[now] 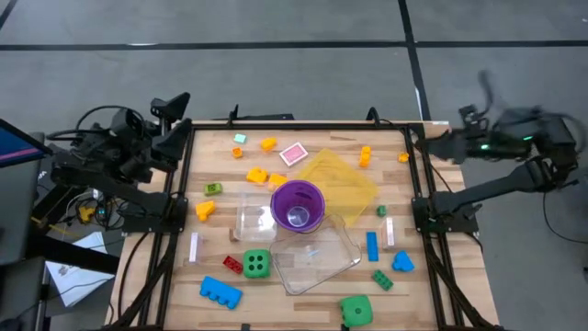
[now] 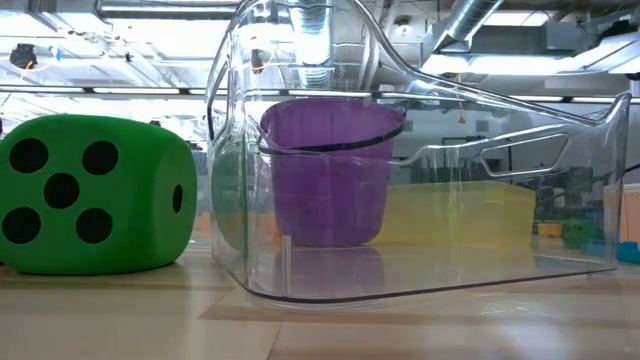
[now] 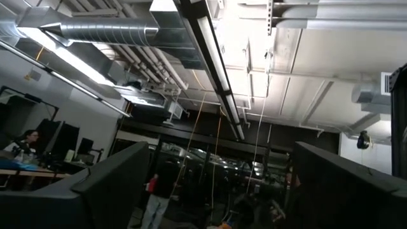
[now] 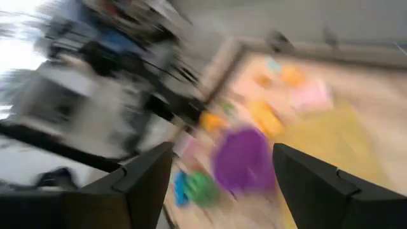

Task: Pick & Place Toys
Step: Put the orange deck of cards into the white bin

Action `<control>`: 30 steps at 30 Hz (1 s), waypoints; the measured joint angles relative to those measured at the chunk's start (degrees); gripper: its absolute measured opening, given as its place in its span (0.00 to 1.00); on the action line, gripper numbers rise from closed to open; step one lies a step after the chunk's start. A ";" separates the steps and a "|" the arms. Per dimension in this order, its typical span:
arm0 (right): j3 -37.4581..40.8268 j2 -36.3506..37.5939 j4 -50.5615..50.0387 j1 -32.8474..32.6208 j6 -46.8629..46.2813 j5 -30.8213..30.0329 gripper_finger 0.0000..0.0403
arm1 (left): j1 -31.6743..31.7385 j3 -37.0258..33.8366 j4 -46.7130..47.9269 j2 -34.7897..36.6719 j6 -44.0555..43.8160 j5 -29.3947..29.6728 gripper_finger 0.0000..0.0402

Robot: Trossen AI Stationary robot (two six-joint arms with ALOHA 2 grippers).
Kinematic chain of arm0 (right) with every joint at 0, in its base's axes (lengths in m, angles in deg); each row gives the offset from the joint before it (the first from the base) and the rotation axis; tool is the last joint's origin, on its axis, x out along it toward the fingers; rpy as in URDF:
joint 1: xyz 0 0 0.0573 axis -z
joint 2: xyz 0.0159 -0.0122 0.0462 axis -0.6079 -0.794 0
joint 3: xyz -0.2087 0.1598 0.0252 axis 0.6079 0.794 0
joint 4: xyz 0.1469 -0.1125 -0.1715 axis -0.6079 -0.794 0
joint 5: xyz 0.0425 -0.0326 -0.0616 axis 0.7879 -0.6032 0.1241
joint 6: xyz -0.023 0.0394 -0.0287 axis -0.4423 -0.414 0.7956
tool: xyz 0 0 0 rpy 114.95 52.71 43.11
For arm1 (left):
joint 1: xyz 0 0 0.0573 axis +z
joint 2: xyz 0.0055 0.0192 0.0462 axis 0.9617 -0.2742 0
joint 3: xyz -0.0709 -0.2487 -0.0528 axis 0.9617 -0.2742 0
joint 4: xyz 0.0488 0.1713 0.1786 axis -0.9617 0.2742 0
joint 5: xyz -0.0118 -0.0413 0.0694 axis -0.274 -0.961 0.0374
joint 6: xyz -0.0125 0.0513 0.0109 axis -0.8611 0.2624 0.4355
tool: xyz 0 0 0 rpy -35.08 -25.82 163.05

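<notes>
Toys lie scattered on the wooden table (image 1: 303, 303): a green die (image 1: 257, 264) at the near left, a second green die (image 1: 356, 310) at the near edge, blue bricks (image 1: 220, 291), a blue piece (image 1: 402, 262), orange bits (image 1: 257, 175) and a pink tile (image 1: 293, 154). One green die (image 2: 95, 195) fills the low view's left. My left gripper (image 1: 175, 124) is open and empty, off the table's far left corner. My right gripper (image 1: 432, 144) is open and empty at the table's far right edge; the purple cup (image 4: 245, 159) shows between its fingers.
A purple cup (image 1: 298, 204) stands in the middle of the table with one clear tub to its left and another in front of it. A yellow translucent tray (image 1: 342, 176) lies behind it. In the low view the clear tub (image 2: 420, 270) stands in front of the cup (image 2: 330, 170).
</notes>
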 joint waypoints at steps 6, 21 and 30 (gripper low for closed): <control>2.07 -6.78 -15.83 -1.75 -14.68 4.62 0.66 | 0.00 0.00 -0.79 -1.22 0.03 -0.02 0.95; 13.66 -21.59 -20.89 -16.12 -40.41 9.15 0.66 | 0.17 0.00 -1.14 -2.28 -0.02 -0.02 0.94; 19.93 -29.71 -17.78 -27.06 -57.51 11.59 0.66 | 3.74 0.00 -1.09 -2.20 0.00 -0.03 0.94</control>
